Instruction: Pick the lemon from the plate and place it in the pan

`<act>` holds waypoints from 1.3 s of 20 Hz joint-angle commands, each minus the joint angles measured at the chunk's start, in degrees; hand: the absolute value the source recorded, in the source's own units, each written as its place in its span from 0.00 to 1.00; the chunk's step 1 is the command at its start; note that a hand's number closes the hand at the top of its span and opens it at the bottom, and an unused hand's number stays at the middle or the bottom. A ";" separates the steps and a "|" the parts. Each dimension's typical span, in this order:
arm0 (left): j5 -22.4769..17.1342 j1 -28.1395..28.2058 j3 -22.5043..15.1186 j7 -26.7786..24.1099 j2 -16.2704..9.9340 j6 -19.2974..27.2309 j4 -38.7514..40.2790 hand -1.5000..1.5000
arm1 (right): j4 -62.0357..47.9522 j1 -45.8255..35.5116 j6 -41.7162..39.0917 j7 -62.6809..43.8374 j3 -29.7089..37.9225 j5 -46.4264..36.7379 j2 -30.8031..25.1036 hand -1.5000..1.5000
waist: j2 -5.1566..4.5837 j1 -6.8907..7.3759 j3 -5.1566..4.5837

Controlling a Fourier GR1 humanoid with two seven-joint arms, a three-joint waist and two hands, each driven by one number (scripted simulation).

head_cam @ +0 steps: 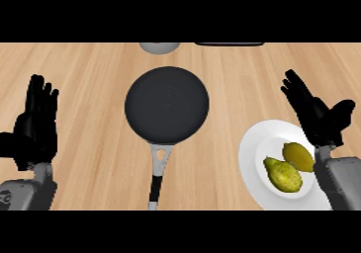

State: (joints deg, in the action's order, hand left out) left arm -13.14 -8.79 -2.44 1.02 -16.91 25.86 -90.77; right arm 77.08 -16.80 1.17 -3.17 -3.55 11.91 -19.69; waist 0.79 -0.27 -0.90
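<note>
Lemon (299,156) sits on the white plate (254,148) at lower right of frame, in the plate's right half, w/ its right edge touching or slightly tucked behind the grey forearm. Just beside it, lower left & touching or nearly so, lies a 2nd fruit, yellow-green & pear-shaped (283,174), narrow end pointing to upper left. Plate is cut partly by the right forearm on its right side. Right hand (319,117) is above the plate's upper right rim, fingers straight & pointing to upper left of frame, thumb out to the right; it's wide, holding nothing, apart from the lemon. Pan (167,104) is at centre of frame, well left of the plate: dark round bowl w/ nothing in it, handle (158,175) running straight down toward the bottom edge, grey near the bowl w/ a hole in it, black toward the end. Left hand (35,121) shows at far left, fingers straight & up, spread relaxed, holding nothing, well apart from pan. All rests on a light wood bench (88,64). At the top edge: part of a grey rounded object (158,47) above the pan, & a dark flat thing (229,44) to its right, both cropped so can't tell what they are.
</note>
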 commanded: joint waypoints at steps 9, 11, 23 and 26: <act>7.51 9.77 -8.40 4.32 -9.81 -10.22 3.93 0.50 | -6.30 3.02 6.28 -3.56 13.85 -0.19 -9.82 0.00 | -0.95 -2.16 0.91; 7.53 14.89 -9.38 1.38 -9.67 -11.44 3.04 0.50 | -4.51 9.26 0.84 -4.60 15.67 2.93 -13.39 0.00 | -0.41 -1.50 0.86; 10.18 11.92 -11.36 7.29 -7.55 -11.34 -0.40 0.50 | -2.46 10.26 -22.23 -2.54 7.92 -7.40 -32.07 0.00 | -0.79 0.72 0.90; 11.03 11.70 -10.75 2.37 -7.25 -12.76 4.06 0.50 | -2.62 6.76 -28.25 -4.14 5.95 -6.67 -32.89 0.00 | -0.91 0.81 0.87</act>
State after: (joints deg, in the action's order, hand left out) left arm -3.03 2.25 -13.12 6.32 -24.93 13.98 -89.20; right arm 75.17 -7.42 -20.70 -6.74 4.26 5.61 -50.68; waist -0.01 0.22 -0.02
